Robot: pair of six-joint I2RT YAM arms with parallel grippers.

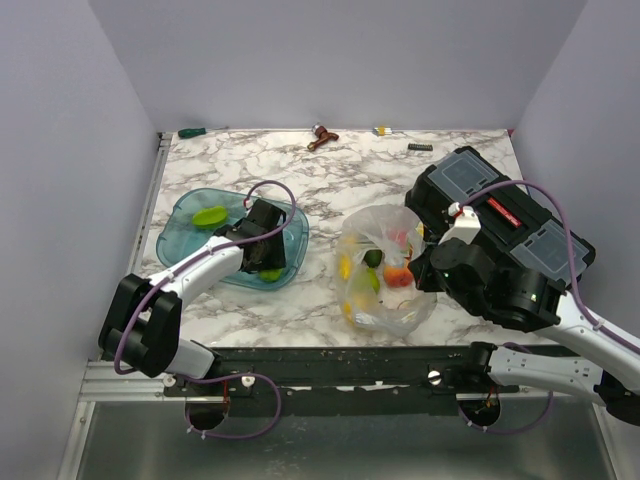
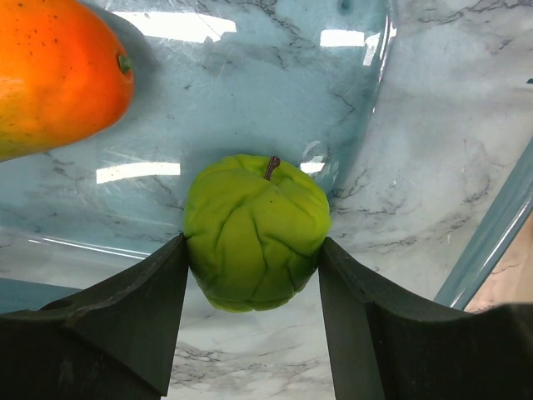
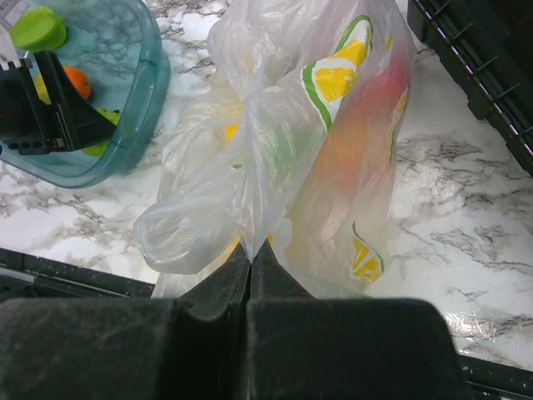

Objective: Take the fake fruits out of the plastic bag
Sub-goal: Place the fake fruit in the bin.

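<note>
I am putting a bumpy green fruit (image 2: 254,229) down in the smooth teal tray (image 2: 250,75). My left gripper (image 2: 252,246) is half open, hugging it on both sides. My right gripper (image 3: 250,254) is squeezing the crinkly plastic bag (image 3: 250,150) shut-tight, with shiny fake fruits (image 3: 366,125) just past its tips. Next, I think, comes letting go gently.

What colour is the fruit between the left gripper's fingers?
Green; the fruit shows best in left wrist view.
</note>
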